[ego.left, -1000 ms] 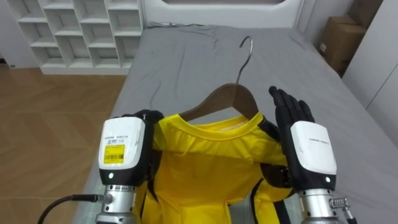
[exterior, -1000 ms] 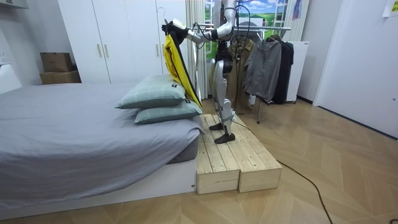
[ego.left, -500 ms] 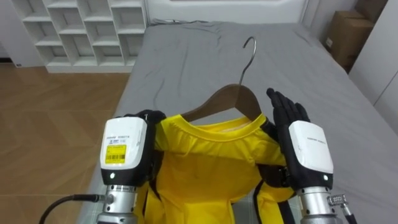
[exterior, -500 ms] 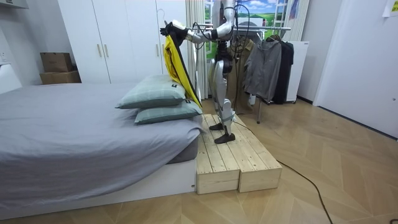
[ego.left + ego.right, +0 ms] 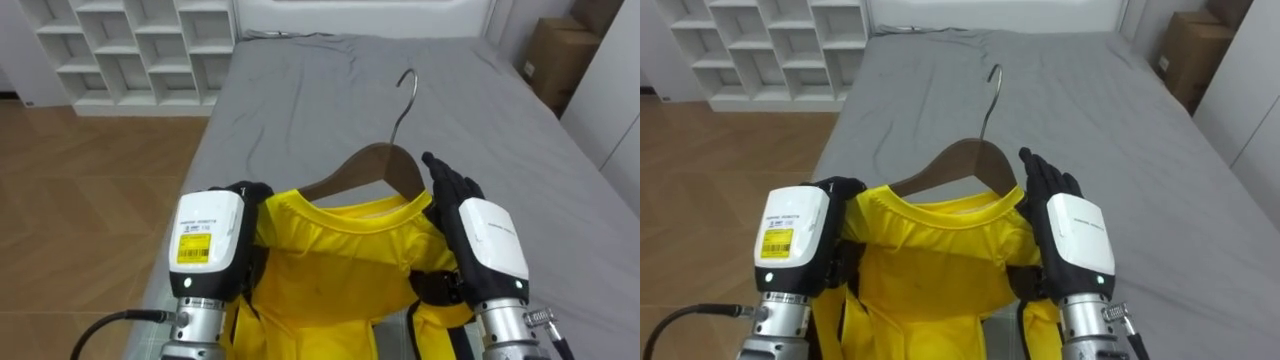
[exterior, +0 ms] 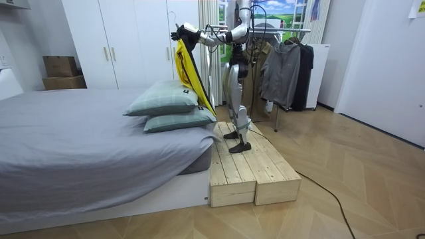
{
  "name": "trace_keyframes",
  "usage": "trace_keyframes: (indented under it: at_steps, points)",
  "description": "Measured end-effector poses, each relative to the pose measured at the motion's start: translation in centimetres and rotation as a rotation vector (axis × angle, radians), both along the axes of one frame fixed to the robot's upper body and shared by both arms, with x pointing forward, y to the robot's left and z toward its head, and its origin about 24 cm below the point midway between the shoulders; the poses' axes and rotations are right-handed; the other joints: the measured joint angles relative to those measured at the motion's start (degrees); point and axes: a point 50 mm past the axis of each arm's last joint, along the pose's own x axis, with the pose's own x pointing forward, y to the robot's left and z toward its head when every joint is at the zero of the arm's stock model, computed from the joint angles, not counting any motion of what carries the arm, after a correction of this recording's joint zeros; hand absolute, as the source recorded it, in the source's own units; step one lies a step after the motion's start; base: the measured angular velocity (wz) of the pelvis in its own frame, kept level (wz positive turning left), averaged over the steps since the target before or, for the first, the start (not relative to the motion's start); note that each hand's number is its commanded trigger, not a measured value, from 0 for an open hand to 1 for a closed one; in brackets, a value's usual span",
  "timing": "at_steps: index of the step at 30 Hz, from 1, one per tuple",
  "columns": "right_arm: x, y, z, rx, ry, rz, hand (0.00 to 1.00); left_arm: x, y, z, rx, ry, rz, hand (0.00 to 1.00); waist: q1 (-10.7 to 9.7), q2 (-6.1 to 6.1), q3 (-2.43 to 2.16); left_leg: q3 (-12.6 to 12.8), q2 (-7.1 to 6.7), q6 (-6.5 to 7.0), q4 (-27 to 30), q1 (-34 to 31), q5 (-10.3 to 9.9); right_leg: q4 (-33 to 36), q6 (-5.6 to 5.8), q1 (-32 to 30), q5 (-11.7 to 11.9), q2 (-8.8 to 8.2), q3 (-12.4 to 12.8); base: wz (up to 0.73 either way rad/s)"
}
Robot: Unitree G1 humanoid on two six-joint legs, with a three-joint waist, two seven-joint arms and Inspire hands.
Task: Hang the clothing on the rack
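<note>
Hanger (image 5: 372,162) ends probably hidden under yellow shirt (image 5: 330,270)

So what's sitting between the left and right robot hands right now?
The yellow shirt, draped on a wooden hanger, spans the gap between the left robot hand and the right robot hand. The left eye view shows it.
</note>
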Motion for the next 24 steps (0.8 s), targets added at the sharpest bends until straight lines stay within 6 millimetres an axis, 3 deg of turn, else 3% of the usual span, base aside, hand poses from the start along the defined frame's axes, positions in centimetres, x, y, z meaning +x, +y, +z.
trace_keyframes:
  at_steps: [24]
  points:
    - [0.47,-0.25,0.28,0.008,-0.01,-0.019,0.0,0.03,-0.38,0.47,0.007,-0.026,-0.005,1.0,0.0,-0.27,0.15,-0.2,0.0,-0.01,0.0,0.0,0.0,-0.1,-0.01,0.2,0.0,-0.03,-0.3,0.0]
